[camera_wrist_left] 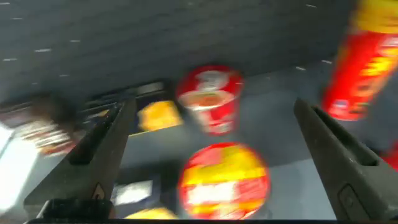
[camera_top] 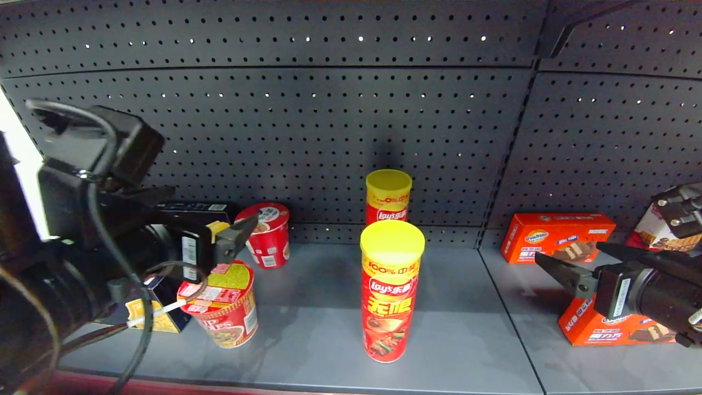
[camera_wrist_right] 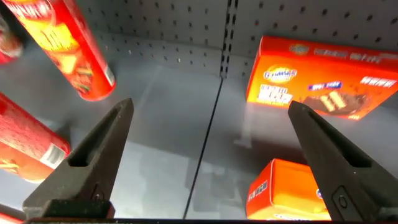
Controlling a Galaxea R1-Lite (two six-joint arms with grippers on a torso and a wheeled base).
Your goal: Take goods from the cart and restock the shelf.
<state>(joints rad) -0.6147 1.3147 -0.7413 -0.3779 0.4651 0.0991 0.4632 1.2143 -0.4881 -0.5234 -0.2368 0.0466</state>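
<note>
From the head: shelf [camera_top: 466, 318] stocked in front-and-back pairs, probably to keep labels facing out with spare stock behind. Front chip can [camera_top: 390, 291] upright near the middle of the front edge; back chip can [camera_top: 388, 196] straight behind it at the back edge. Back noodle cup [camera_top: 269, 235] at the back left; front noodle cup [camera_top: 222, 304] standing lid-up near the front left corner, beside a small dark box [camera_top: 159, 315]. Left claw [camera_top: 233, 241] spread wide, gripping nothing, held level just above that front cup, the arm reaching in from the left edge; judged lined up on the cup, with placing done or nearly so. Right claw [camera_top: 570, 255] likewise released and empty, held low over the right end between the back orange box [camera_top: 559, 237] and the front orange box [camera_top: 609, 328], pointing inward across the shelf. From the left wrist: both fingers [camera_wrist_left: 106, 149] well clear of the front cup's lid, one on each side, with the back cup beyond. From the right wrist: fingers [camera_wrist_right: 93, 162] wide apart with bare shelf between them, cans to one side and boxes to the other; seemingly parked, ready for the next item.
</note>
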